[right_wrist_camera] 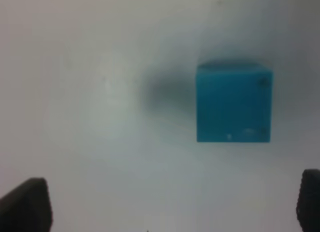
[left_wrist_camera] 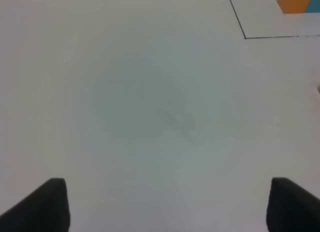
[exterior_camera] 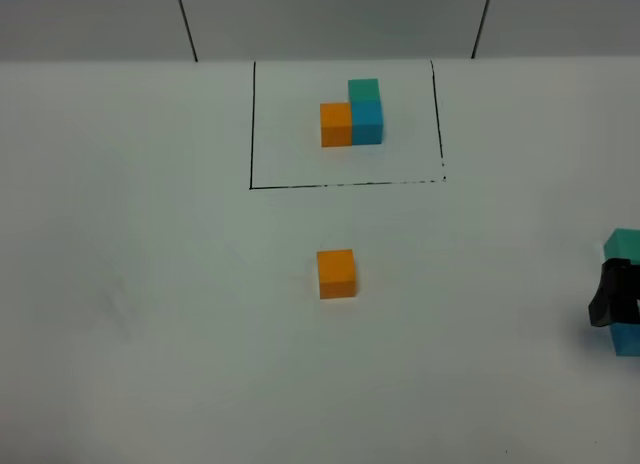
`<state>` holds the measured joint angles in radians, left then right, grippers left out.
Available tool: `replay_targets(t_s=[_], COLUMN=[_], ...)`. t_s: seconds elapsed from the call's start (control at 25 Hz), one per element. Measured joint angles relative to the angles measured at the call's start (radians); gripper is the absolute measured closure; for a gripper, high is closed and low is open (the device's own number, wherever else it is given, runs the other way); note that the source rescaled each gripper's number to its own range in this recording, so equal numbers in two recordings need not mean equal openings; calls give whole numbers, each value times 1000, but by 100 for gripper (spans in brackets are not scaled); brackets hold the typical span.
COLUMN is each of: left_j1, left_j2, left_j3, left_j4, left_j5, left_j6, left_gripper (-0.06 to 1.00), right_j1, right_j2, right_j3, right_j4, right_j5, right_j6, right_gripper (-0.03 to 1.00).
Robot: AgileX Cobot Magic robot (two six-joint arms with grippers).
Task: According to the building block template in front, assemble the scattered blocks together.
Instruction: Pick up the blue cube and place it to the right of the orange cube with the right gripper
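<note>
Table: a white table point(exterior_camera: 150, 314) is seen from high up, with a grey wall point(exterior_camera: 330, 19) behind it.
Template: the building block template point(exterior_camera: 352, 114) is found at 12 o'clock, inside a thin black rectangle point(exterior_camera: 252, 124). Orange is joined to blue, and green is set behind the blue.
Orange cube: the orange cube point(exterior_camera: 336, 273) is placed alone near the middle, well apart from the template.
Teal cube: the teal cube point(exterior_camera: 623, 244) is seen at 3 o'clock, cut off by the picture's edge.
Blue cube: the blue cube point(right_wrist_camera: 234, 103) is found at 4 o'clock, mostly cut off from high up. It is shown whole but blurred in the right wrist view.
Right gripper: the right gripper point(right_wrist_camera: 169, 204) is held wide, and the blue cube ahead of it is not gripped. From high up only a black piece is shown between the teal and blue cubes, and whether they touch cannot be told.
Left gripper: the left gripper point(left_wrist_camera: 170, 204) is held wide over bare table.
</note>
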<state>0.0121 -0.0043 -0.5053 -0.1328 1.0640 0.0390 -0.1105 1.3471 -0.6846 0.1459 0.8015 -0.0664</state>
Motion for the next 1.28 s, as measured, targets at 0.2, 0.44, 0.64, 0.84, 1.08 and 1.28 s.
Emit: replay_targets(t_s=[0.2, 0.44, 0.64, 0.84, 1.08, 1.28], left_j1=[0, 0, 0, 0, 0, 0], left_j2=[0, 0, 0, 0, 0, 0], left_j3=[0, 0, 0, 0, 0, 0], left_j4=[0, 0, 0, 0, 0, 0], left_j5=[0, 0, 0, 0, 0, 0], left_j6=[0, 0, 0, 0, 0, 0], left_gripper=[10, 10, 10, 10, 10, 10], right_j1=[0, 0, -4, -42, -51, -51], right_j2=[80, 172, 241, 253, 253, 283], right_j3=[-1, -1, -1, -1, -1, -1], right_j4=[-25, -32, -62, -79, -83, -80], right_j5=[-24, -78, -111, -112, -113, -114], right_j6=[0, -1, -1, -1, -11, -19], right_gripper=[-3, -3, -3, -3, -1, 2])
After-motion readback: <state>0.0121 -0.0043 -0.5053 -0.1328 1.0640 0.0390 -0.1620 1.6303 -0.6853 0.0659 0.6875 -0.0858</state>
